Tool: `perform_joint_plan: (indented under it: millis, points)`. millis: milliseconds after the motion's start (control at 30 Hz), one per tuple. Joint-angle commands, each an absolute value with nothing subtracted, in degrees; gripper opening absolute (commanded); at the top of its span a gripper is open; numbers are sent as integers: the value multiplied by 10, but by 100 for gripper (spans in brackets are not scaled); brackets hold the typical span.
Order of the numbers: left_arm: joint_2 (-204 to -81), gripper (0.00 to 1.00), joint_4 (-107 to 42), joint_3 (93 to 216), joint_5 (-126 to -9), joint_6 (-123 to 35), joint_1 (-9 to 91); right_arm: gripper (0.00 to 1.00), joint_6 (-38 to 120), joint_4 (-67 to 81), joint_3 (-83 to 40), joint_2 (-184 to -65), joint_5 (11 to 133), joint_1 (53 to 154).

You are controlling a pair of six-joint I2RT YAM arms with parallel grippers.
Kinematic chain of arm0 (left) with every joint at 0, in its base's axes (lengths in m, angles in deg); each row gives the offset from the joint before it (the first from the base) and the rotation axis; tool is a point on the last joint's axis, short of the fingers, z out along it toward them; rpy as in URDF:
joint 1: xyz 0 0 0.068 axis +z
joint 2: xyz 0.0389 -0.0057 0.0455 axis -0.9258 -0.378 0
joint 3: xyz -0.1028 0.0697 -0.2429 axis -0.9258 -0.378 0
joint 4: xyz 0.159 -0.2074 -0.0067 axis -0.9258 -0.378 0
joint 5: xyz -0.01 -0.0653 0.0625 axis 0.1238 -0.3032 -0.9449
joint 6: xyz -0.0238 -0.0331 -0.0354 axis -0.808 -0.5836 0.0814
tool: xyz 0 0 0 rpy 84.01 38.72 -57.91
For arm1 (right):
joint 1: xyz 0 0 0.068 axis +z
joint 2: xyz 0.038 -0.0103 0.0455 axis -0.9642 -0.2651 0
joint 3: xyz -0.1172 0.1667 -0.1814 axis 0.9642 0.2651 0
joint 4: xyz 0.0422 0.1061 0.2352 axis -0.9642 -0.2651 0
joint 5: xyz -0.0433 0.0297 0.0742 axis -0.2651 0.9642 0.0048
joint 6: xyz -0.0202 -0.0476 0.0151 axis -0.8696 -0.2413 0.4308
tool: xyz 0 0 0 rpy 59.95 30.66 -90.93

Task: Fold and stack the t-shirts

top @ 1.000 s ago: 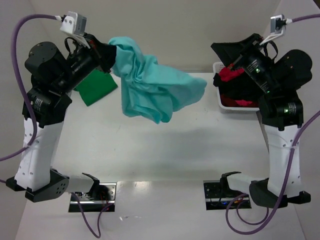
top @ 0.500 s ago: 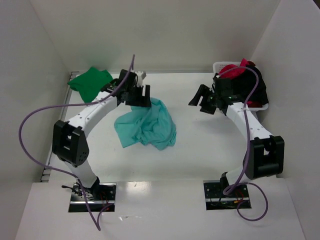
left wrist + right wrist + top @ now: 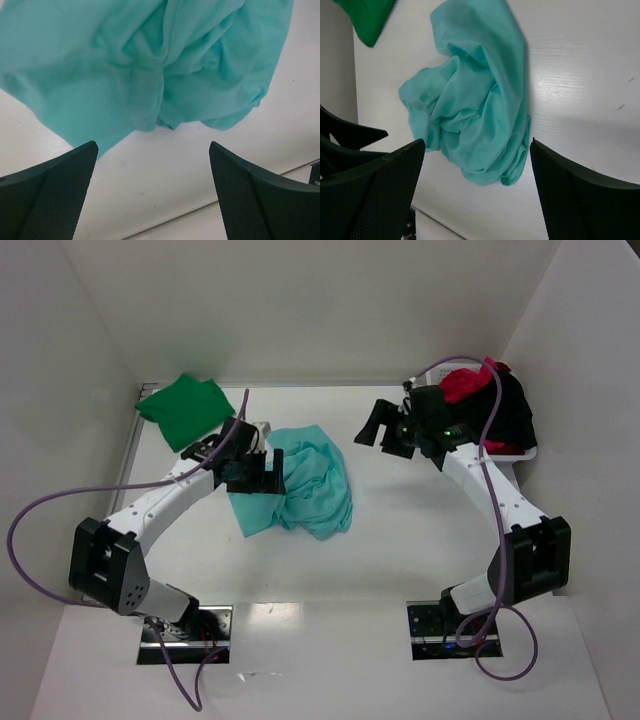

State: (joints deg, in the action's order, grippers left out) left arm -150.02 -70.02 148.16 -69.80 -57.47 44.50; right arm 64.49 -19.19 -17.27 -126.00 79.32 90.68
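The right tool (image 3: 477, 145) is hanging over the white tabletop (image 3: 580, 65) with its jaws standing wide apart, clear of any cloth. Its two dark, mesh-textured fingers (image 3: 375, 190) are filling the lower corners of the view. Framed between them, the teal t-shirt (image 3: 475, 115) is lying crumpled in a loose heap on the tabletop, heavily creased, with one smoother edge running up its right side. A green t-shirt (image 3: 367, 17) is showing in part at the upper left corner, apart from the teal one. A dark pointed shape (image 3: 350, 134) is intruding at the left edge; its identity cannot be determined. A few small dark marks (image 3: 620, 107) are showing on the tabletop at right.
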Motion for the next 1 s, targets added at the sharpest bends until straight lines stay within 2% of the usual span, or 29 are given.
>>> perform_joint_plan:
  millis: [0, 267, 367, 567, 833, 867, 900, 933, 967]
  points:
    - [-1470, 100, -713, 1424, -691, -625, 431, 91, 647, -181, -192, -1283, 798, 911]
    - [-1557, 94, -707, 1430, -754, -647, 420, 91, 642, -186, -186, -1279, 798, 911]
    - [-1592, 84, -707, 1442, -772, -647, 420, 91, 642, -186, -175, -1266, 795, 911]
    - [-1628, 73, -706, 1464, -812, -647, 420, 92, 647, -191, -146, -1235, 787, 911]
    - [-1652, 36, -671, 1490, -818, -642, 420, 92, 657, -180, -134, -1224, 787, 911]
    - [-1658, 19, -658, 1490, -818, -637, 420, 92, 657, -180, -134, -1224, 787, 911]
    - [-1658, 6, -652, 1490, -818, -637, 420, 92, 657, -180, -134, -1224, 787, 911]
    - [-1658, 0, -646, 1495, -824, -637, 420, 92, 657, -180, -134, -1224, 787, 911]
    - [-1658, 0, -645, 1496, -831, -630, 420, 92, 657, -180, -134, -1224, 787, 911]
